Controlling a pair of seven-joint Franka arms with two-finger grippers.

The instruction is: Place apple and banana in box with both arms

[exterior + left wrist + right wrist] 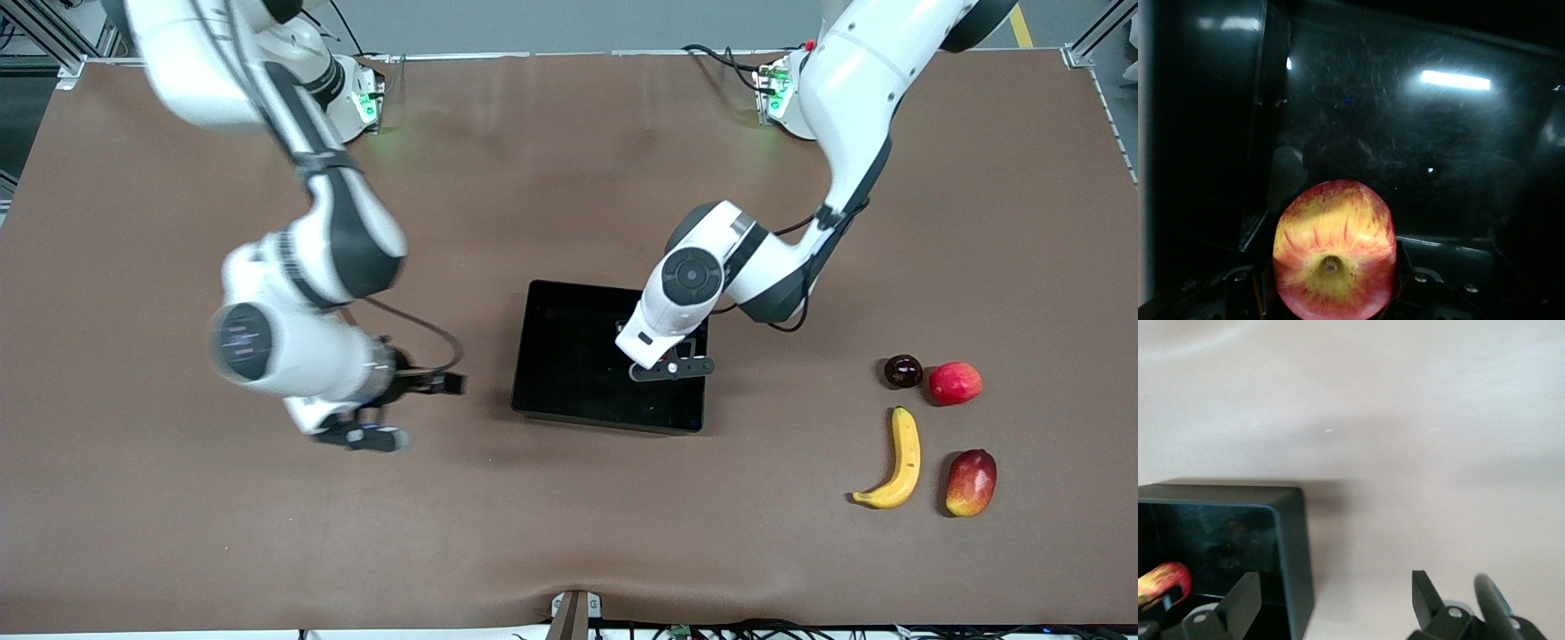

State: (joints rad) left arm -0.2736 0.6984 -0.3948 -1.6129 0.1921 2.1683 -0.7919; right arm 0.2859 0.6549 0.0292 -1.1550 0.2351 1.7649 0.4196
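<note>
The black box [569, 364] lies mid-table. My left gripper [669, 366] hangs low over the box's end toward the left arm and is shut on the apple [1334, 257], red with yellow streaks. In the front view the hand hides the apple. The right wrist view shows it [1161, 583] inside the box [1295, 553]. The box floor [1438, 147] fills the left wrist view. My right gripper [369, 437] is open and empty above the table beside the box, toward the right arm's end. The yellow banana [898, 462] lies on the table toward the left arm's end.
A red-pink round fruit [956, 382] and a dark round fruit [902, 371] lie just farther from the front camera than the banana. A red-yellow mango [971, 482] lies beside the banana. Brown cloth covers the table.
</note>
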